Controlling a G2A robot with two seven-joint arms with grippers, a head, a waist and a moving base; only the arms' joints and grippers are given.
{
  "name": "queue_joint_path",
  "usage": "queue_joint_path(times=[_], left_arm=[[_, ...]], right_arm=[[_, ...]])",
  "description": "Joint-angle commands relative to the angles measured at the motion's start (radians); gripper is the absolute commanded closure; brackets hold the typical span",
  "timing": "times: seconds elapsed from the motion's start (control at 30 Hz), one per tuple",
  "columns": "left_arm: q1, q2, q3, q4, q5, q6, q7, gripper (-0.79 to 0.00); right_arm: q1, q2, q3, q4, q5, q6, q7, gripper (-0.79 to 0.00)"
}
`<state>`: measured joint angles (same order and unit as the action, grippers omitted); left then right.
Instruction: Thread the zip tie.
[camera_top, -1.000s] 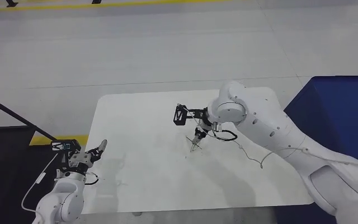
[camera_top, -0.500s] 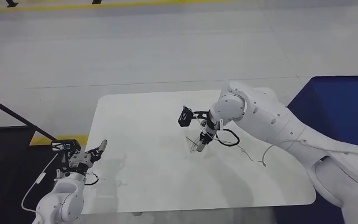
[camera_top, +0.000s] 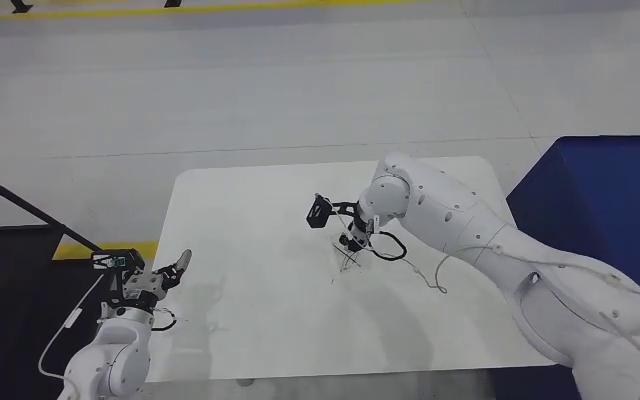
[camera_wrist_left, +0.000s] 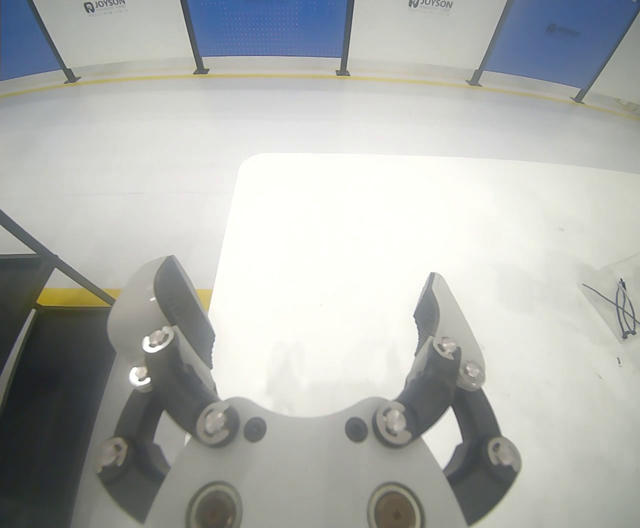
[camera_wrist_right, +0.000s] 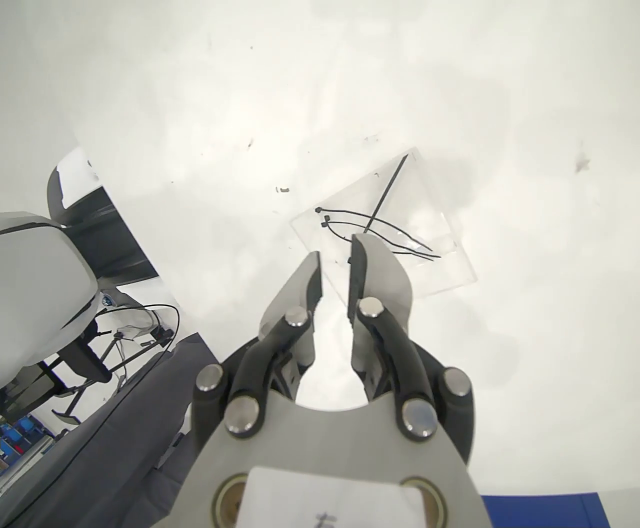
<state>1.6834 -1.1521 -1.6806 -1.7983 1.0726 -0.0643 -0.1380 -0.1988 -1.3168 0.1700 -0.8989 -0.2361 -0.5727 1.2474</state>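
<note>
Zip tie (camera_wrist_right: 372, 220): found lying with a few other black ties, crossed over one another on a clear square sheet (camera_wrist_right: 440, 260) near the middle of the white table (camera_top: 250, 230). Judged not yet threaded; saw tails lying free of heads.

Noted the right gripper (camera_wrist_right: 335, 260) poised directly above the near edge of that sheet, fingers (camera_wrist_right: 300, 285) held a narrow gap apart with nothing evidently pinched between them. Took the narrow setting as suited to so thin a strap, and the steep downward attitude as meant for picking one tie out of the pile. Could not confirm contact between fingertip and tie.

Recorded the left gripper (camera_wrist_left: 305, 290) well apart from the ties, by the table's near left corner, fingers (camera_wrist_left: 185, 305) spread wide and empty, facing the table's far side with the sheet off to its right. Presumed it parked there in readiness to take the other end after a lift.

Flagged the risk of lifting overlapping ties together, and of dragging the loose sheet along with them.
</note>
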Motion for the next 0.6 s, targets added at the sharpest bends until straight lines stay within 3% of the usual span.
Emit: queue_joint_path(times=[0.0, 0.07, 0.27, 0.57], left_arm=[[0.000, 0.000, 0.000, 0.000, 0.000, 0.000, 0.000, -0.785], [0.000, 0.000, 0.000, 0.000, 0.000, 0.000, 0.000, -0.785], [0.000, 0.000, 0.000, 0.000, 0.000, 0.000, 0.000, -0.785], [0.000, 0.000, 0.000, 0.000, 0.000, 0.000, 0.000, -0.785]], right_arm=[[-0.007, -0.028, 0.000, 0.042, -0.032, -0.013, -0.013, -0.049], [-0.016, -0.055, 0.000, 0.083, -0.053, -0.027, -0.027, -0.092], [-0.029, -0.125, 0.000, 0.193, -0.095, -0.049, -0.049, -0.052], [-0.035, -0.210, 0.000, 0.334, -0.149, -0.081, -0.080, -0.099]])
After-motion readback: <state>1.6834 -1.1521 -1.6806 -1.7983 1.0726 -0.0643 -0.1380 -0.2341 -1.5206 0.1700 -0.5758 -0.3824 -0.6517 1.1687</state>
